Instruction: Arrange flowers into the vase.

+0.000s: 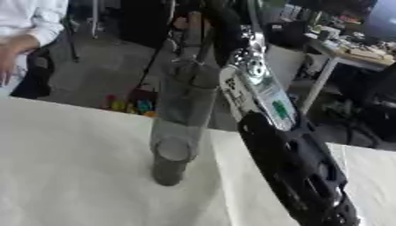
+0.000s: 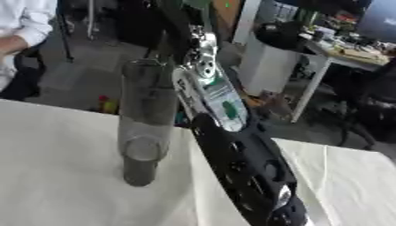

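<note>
Clear tall vase (image 2: 145, 128) upright on table (image 2: 62, 176), contents unclear

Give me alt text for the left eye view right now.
A tall clear glass vase stands upright on the white table. A black and silver robot arm crosses the frame just right of it, its hand partly in sight at the top edge. Flower stems reach into the vase's mouth, but no blooms are visible.
</note>
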